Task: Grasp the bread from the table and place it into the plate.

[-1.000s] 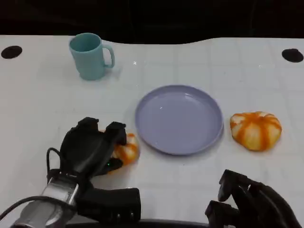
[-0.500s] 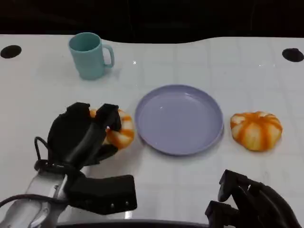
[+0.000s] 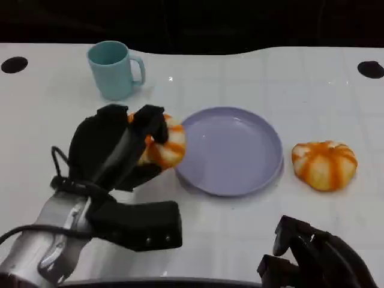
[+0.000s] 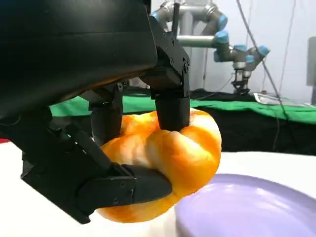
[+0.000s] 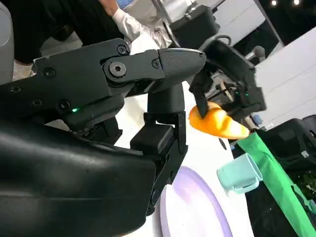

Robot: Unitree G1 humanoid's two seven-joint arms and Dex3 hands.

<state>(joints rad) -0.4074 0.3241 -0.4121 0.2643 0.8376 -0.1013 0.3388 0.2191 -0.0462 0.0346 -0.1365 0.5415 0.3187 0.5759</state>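
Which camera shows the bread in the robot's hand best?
The left wrist view: the bread looks big, with black fingers pressed into it. The head view shows it partly hidden by the left hand. The right wrist view shows it small and far off.

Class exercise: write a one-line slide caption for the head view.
Left hand holds an orange bread at the rim of the purple plate; a second bread lies beside the plate.

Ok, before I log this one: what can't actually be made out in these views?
- Held bread: in the head view the left hand covers its near side; whether it has cleared the plate rim is unclear.
- Right hand: cut off by the head view's lower edge; finger posture unreadable.
- Second bread: its underside is hidden.
- Cup: contents not visible from the head view's angle.
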